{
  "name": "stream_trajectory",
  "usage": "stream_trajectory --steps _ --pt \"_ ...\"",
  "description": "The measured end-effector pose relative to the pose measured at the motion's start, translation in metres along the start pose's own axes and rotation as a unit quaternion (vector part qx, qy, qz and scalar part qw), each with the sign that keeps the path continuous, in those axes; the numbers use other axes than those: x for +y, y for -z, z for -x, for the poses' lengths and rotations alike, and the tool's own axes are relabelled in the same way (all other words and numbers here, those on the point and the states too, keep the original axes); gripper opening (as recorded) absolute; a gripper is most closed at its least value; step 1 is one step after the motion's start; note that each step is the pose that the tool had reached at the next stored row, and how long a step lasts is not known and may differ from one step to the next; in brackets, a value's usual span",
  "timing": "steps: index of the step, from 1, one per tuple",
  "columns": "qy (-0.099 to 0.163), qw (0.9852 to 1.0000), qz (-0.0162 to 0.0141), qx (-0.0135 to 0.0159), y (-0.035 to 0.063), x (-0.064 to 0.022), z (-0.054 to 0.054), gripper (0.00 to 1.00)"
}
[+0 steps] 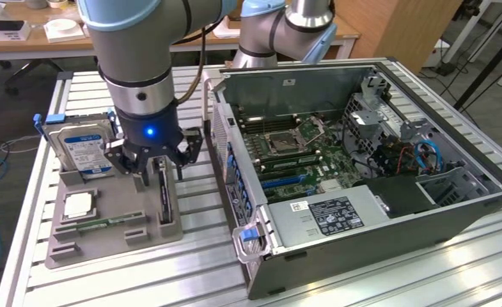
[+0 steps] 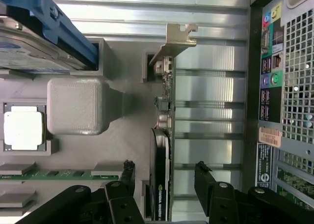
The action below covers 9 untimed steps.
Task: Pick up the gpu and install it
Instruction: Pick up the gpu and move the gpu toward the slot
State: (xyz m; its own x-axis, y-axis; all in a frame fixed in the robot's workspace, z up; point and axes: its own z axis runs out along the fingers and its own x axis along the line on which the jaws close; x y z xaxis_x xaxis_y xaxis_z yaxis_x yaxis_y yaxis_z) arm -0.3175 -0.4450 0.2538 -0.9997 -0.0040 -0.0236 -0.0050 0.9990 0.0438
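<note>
Gripper (image 1: pixel 158 167) spread wide astride the gpu (image 2: pixel 162 155), nothing held.
The card stands on edge in the grey holder (image 1: pixel 105 244) beside the PC case (image 1: pixel 387 211). I judge that an uneven close could tilt it or jam its silver bracket (image 2: pixel 177 38).

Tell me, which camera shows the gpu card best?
The wrist view: the gpu stands on edge in its gray holder, silver bracket and long edge clearly seen. The exterior view shows it as a thin dark strip below the gripper.
</note>
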Motion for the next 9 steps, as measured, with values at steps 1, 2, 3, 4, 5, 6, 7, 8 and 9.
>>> stream_trajectory --steps 1,2,3,4,5,6,7,8,9 --pt "0.000 1.0000 -0.0001 0.0000 -0.0018 0.0005 0.000 0.60" --pt "0.000 1.0000 -0.0001 0.0000 -0.0036 0.0004 0.000 0.60" --pt "0.000 1.0000 -0.0001 0.0000 -0.0054 0.0003 0.000 0.60" --pt "0.000 1.0000 -0.0001 0.0000 -0.0072 0.0001 0.000 0.60" --pt "0.000 1.0000 -0.0001 0.0000 -0.0090 0.0000 0.000 0.60" --pt "0.000 1.0000 -0.0001 0.0000 -0.0110 -0.0002 0.000 0.60" --pt "0.000 1.0000 -0.0001 0.0000 -0.0128 -0.0003 -0.001 0.60" --pt "0.000 1.0000 -0.0001 0.0000 -0.0145 -0.0004 -0.001 0.60" --pt "0.000 1.0000 -0.0001 0.0000 -0.0162 -0.0004 -0.001 0.60"
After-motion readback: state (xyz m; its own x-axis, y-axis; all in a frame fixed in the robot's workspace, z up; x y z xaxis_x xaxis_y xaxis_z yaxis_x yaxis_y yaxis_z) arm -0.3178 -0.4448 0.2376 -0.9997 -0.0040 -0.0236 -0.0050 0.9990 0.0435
